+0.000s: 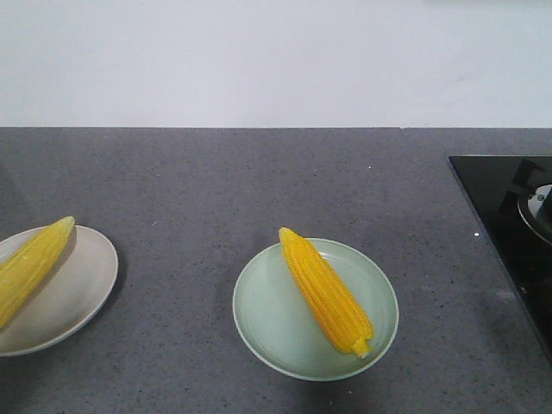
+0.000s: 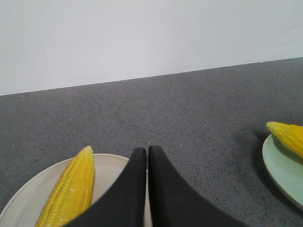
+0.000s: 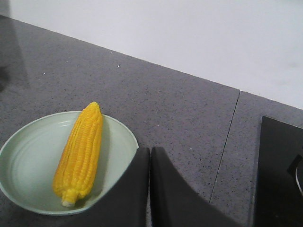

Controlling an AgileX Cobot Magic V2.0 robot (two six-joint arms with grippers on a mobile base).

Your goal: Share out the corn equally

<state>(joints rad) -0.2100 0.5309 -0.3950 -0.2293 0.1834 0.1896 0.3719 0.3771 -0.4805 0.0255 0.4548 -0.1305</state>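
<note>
One corn cob [image 1: 326, 291] lies on a pale green plate [image 1: 266, 310] in the middle of the counter, tip pointing away. A second corn cob [image 1: 30, 266] lies on a beige plate [image 1: 78, 289] at the left edge. In the left wrist view my left gripper [image 2: 147, 150] is shut with nothing in it, above the beige plate [image 2: 111, 177], right of its corn cob [image 2: 71, 191]. In the right wrist view my right gripper [image 3: 150, 151] is shut and empty, just right of the green plate [image 3: 28, 156] and its corn cob [image 3: 80, 151]. Neither gripper shows in the front view.
A black cooktop [image 1: 509, 224] with a burner fills the right side of the grey counter [image 1: 259, 181]. A white wall [image 1: 276, 60] runs behind it. A seam [image 3: 225, 146] crosses the counter left of the cooktop [image 3: 277, 175].
</note>
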